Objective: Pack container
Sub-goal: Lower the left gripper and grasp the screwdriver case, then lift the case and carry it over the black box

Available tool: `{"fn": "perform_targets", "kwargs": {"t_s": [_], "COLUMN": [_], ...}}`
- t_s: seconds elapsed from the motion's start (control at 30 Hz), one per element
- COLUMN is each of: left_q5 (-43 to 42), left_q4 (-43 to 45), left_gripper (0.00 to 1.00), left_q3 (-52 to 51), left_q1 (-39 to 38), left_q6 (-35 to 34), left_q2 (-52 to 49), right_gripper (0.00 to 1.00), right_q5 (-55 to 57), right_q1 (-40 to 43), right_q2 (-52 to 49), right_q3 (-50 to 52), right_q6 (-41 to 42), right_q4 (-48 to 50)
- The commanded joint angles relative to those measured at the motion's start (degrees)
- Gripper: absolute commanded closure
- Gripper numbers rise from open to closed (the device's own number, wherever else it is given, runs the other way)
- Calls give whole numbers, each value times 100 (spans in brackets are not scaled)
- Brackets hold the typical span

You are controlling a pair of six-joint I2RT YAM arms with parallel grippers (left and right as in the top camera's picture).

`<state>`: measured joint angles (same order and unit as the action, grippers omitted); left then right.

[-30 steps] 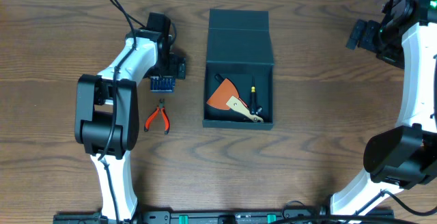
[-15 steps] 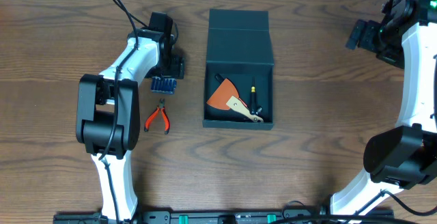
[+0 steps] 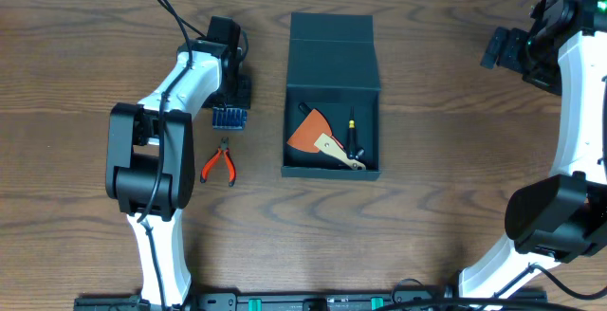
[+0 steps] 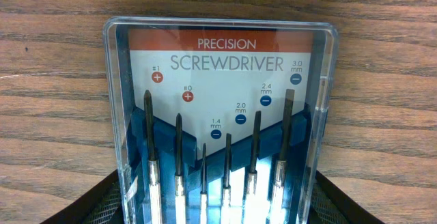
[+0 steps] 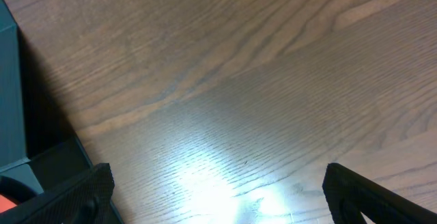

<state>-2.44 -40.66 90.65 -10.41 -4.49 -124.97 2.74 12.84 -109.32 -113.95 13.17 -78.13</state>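
Dark wood table (image 3: 427,159), container (image 3: 332,55) open at centre.
Left gripper (image 3: 231,100) straddles the screwdriver case (image 4: 222,115) at the container's 9 o'clock; whether it pinches cannot be told. Right gripper (image 5: 218,197), at 2 o'clock, stands spread, empty.

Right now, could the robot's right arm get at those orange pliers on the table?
Probably not easily. The right gripper hangs open far off on its own side, while the orange pliers lie beyond the container, close beside the left arm, which looks far better placed.
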Motion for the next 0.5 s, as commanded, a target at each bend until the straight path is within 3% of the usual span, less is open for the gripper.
{"fn": "perform_targets", "kwargs": {"t_s": [0.0, 0.17, 0.47], "left_q5": [289, 892, 955], "left_q4": [-94, -295, -404], "left_gripper": [60, 61, 61], "left_q3": [-61, 72, 164], "left_q1": [-22, -22, -22], "left_q6": [111, 278, 302], "left_q2": [-260, -17, 763], "right_gripper": [1, 1, 1], "right_q5": [2, 2, 2], "right_q1": [20, 20, 20], "right_q2": [44, 44, 44], "right_q3": [-59, -59, -59], "right_q6": [-39, -39, -39], "right_q4": [11, 11, 11]}}
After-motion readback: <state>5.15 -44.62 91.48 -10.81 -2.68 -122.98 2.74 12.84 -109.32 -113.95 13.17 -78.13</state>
